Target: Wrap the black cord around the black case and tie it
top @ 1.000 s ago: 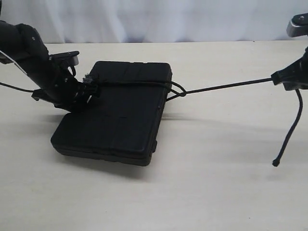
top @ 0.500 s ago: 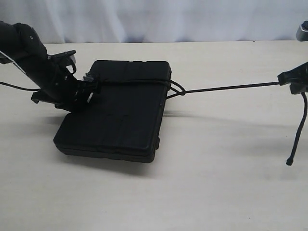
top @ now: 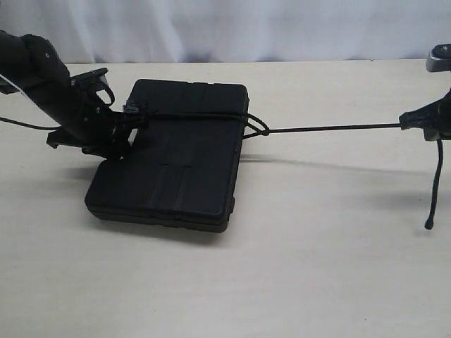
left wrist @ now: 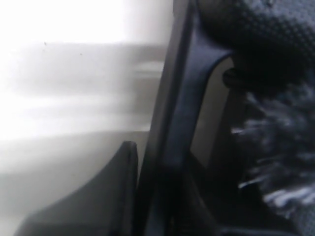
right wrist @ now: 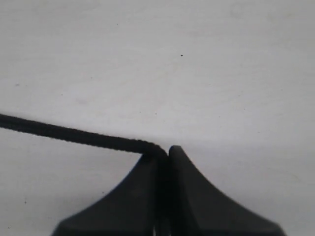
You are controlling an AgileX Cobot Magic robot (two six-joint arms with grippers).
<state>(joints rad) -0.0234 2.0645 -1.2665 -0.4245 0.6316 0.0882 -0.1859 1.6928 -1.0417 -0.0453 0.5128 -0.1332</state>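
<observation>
Since the black cord point(top: 331, 128) already runs across the far end of the black case point(top: 176, 169) and crosses itself in a loose loop point(top: 259, 128) at the case's 2 o'clock corner, I'd call this the cinching step. The right end effector point(top: 423, 124), out at 3 o'clock, is pinched fully closed on the cord, line taut, spare tail dangling below it. The left end effector point(top: 131, 121) sits at the case's 10 o'clock corner by the frayed tuft point(left wrist: 280, 147). Can't tell if it's gripping, that wrist view's a blur. Next move probably wants a steady outward pull without dragging the case across the surface point(top: 296, 282). Only the arm's own cable point(top: 25, 127) is nearby, at 9 o'clock, and it's not blocking anything.
</observation>
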